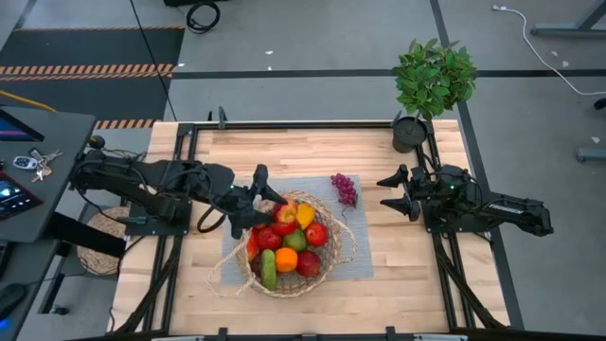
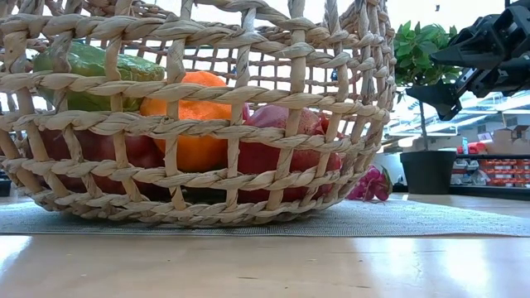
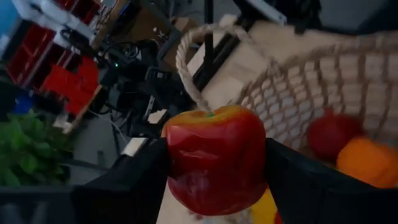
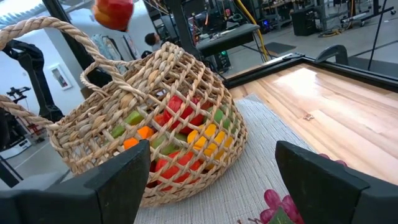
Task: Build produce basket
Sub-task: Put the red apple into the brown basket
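The tan wicker basket [image 1: 333, 258] [image 2: 248, 207] [image 4: 168, 74] stands on a grey mat [image 1: 358, 260] mid-table, holding red apples, an orange, green fruit and a yellow pepper. My left gripper [image 1: 273, 208] [image 3: 214, 186] is over the basket's far left rim, shut on a red apple [image 1: 285, 216] [image 3: 214, 158] [image 4: 115, 12]. Purple grapes [image 1: 344, 188] [image 4: 277, 208] lie on the mat beside the basket's far right. My right gripper [image 1: 386, 191] [image 4: 211, 180] waits open and empty at the right, pointing toward the basket. My left gripper pinches the red apple between its two fingers [image 3: 134, 183], one on each of its opposite sides [image 3: 171, 158]. The fingers come from the table's left, slanting a little downward. The apple is lifted clear above the basket's rim, its stem dimple roughly upward.
A potted green plant [image 1: 433, 80] stands at the table's far right corner. A flat round woven mat [image 1: 95, 248] lies off the table's left side, beside a dark desk with keys [image 1: 38, 163]. Bare wood [image 1: 312, 152] lies beyond the mat toward the far edge.
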